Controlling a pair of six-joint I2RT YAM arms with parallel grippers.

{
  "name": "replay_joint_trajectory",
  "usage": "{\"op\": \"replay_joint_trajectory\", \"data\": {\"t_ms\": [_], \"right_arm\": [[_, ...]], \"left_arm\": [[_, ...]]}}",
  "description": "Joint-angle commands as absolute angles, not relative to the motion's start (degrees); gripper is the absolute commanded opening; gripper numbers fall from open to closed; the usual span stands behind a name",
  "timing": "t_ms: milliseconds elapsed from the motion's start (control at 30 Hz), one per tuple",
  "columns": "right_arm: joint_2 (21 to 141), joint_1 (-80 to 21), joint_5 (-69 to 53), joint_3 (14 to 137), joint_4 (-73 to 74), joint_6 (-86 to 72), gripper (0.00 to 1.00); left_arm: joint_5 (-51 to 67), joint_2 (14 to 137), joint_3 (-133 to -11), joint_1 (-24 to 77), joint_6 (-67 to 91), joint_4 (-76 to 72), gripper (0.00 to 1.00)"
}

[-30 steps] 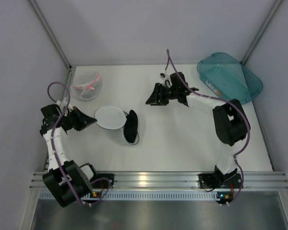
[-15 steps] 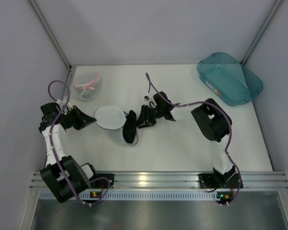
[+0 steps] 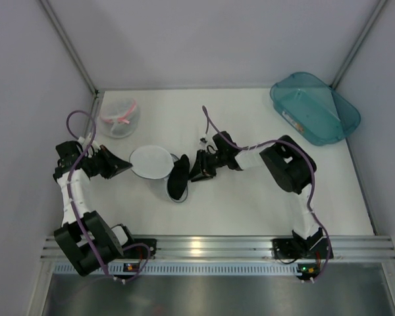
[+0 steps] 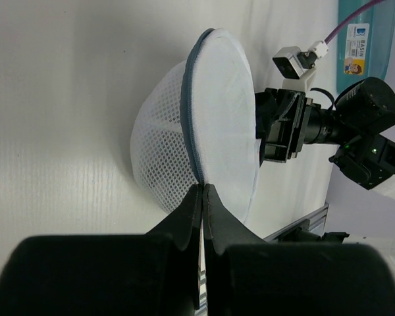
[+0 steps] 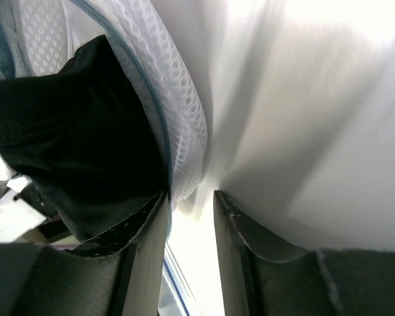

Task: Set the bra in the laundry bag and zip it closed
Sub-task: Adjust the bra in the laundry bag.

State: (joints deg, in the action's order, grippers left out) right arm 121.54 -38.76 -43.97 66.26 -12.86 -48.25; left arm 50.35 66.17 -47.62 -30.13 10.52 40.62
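Observation:
The laundry bag (image 3: 151,161) lies left of the table's middle, its white mesh halves parted. The black bra (image 3: 178,179) sits in the opening on its right side. My left gripper (image 3: 127,164) is shut on the bag's grey zip rim; in the left wrist view the fingertips (image 4: 196,197) pinch the rim of the bag (image 4: 171,145). My right gripper (image 3: 194,170) is at the bag's right side against the bra. In the right wrist view its jaws (image 5: 191,194) stand apart, with the mesh edge (image 5: 184,131) and the bra (image 5: 72,145) at the left finger.
A similar round bag with a pink rim (image 3: 120,118) stands at the back left. A teal plastic bin (image 3: 314,106) sits at the back right corner. A metal rail (image 3: 210,249) runs along the near edge. Grey walls close in both sides.
My right arm swung from the back middle down and left to the bag's opening. The bra and the bag's open side shifted slightly left. The left gripper kept its hold.

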Motion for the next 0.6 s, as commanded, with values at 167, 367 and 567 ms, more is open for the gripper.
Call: {"op": "replay_joint_trajectory", "data": {"t_ms": [167, 367, 567], "right_arm": [[114.3, -35.8, -45.6, 59.9, -17.7, -48.4, 0.38], [114.2, -37.7, -45.3, 58.4, -18.0, -49.7, 0.32], [114.4, -41.7, -44.6, 59.0, -18.0, -49.5, 0.28]], "left_arm": [[52.8, 66.6, -49.1, -30.5, 9.4, 40.3, 0.00], [52.7, 66.4, -49.7, -30.6, 9.6, 40.4, 0.00], [52.8, 66.9, -49.7, -30.7, 9.8, 40.4, 0.00]]}}
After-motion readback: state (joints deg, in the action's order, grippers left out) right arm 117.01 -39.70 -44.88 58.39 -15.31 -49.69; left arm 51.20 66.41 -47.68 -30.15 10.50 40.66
